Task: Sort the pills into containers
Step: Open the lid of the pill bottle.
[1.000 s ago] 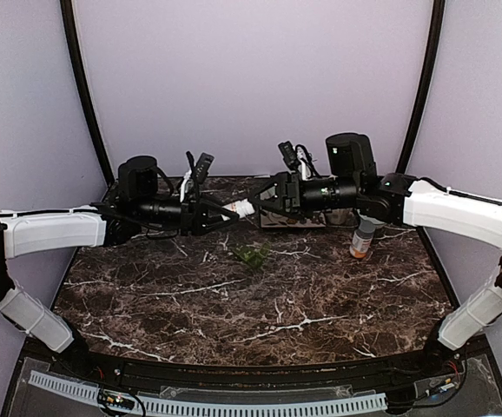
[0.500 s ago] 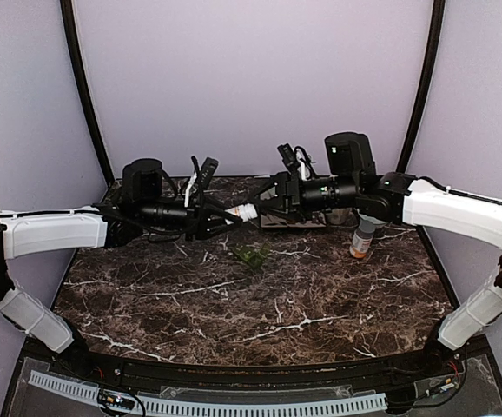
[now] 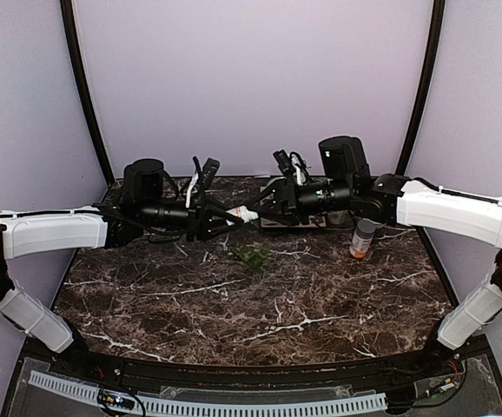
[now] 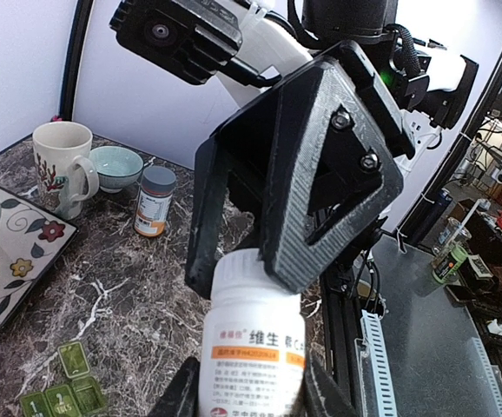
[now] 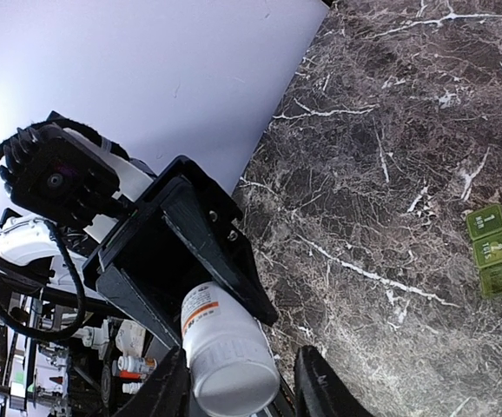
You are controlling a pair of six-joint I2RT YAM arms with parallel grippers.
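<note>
Well, white bottle (image 4: pixel 251 347) hanging between both arms

Left gripper (image 4: pixel 253 391) is clamped partway closed on the bottle's body, holding it sideways in the air over the back half of the table (image 3: pixel 234 313). Pill box (image 3: pixel 249 255) sits on the table just below it in the top view, about midway between the side edges, nothing touching it. Right gripper (image 5: pixel 238 387) has its fingers either side of the cap (image 5: pixel 234 373), set partway apart; can't tell if they're actually pinching it. Amber bottle (image 3: pixel 361 239) stands near the back right corner.
</note>
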